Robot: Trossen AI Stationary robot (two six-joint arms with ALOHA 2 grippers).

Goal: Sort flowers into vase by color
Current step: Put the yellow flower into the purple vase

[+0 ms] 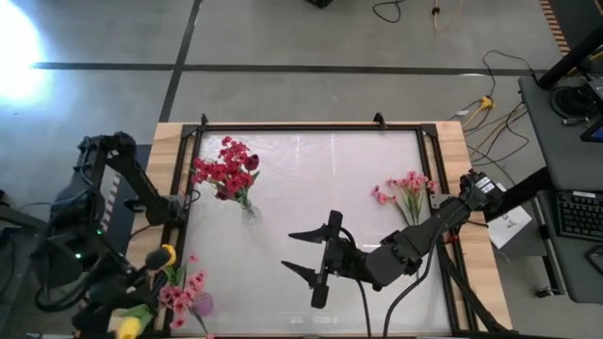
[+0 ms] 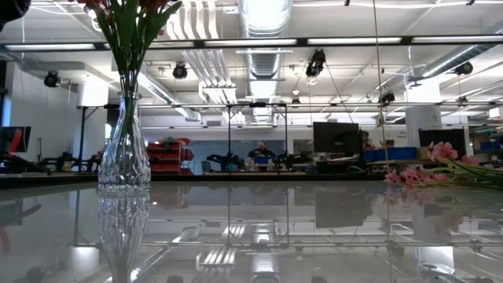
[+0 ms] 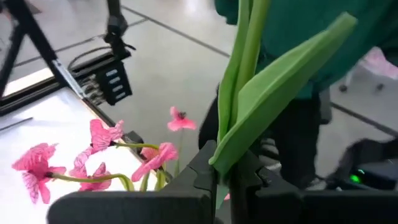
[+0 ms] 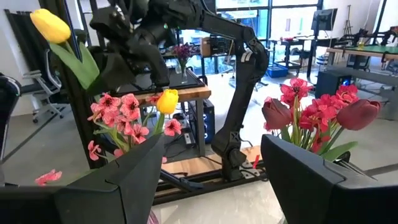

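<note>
A glass vase (image 2: 124,149) with red flowers (image 1: 226,169) stands at the table's far left. Pink flowers (image 1: 405,188) lie on the table at the right. Another pink cluster (image 1: 184,297) with a yellow tulip (image 4: 166,99) among it stands at the near left corner. What it stands in is mostly hidden. My left gripper (image 3: 227,177) hovers there, shut on a second yellow tulip (image 4: 50,25). My right gripper (image 1: 300,252) hangs over the table's near middle. It points at the left edge, open, with nothing between its fingers (image 4: 124,180). My left gripper pinches the tulip's green stem and the base of a long leaf (image 3: 229,155) between its two fingers. The stem runs up and away past the fingertips. The yellow bloom (image 1: 127,328) is lifted clear beyond the table's near left corner.
Black rails (image 1: 184,188) frame the white table top. A person in a green top (image 3: 298,37) stands beyond the left arm. Cables and a desk with a keyboard (image 1: 575,212) lie off to the right.
</note>
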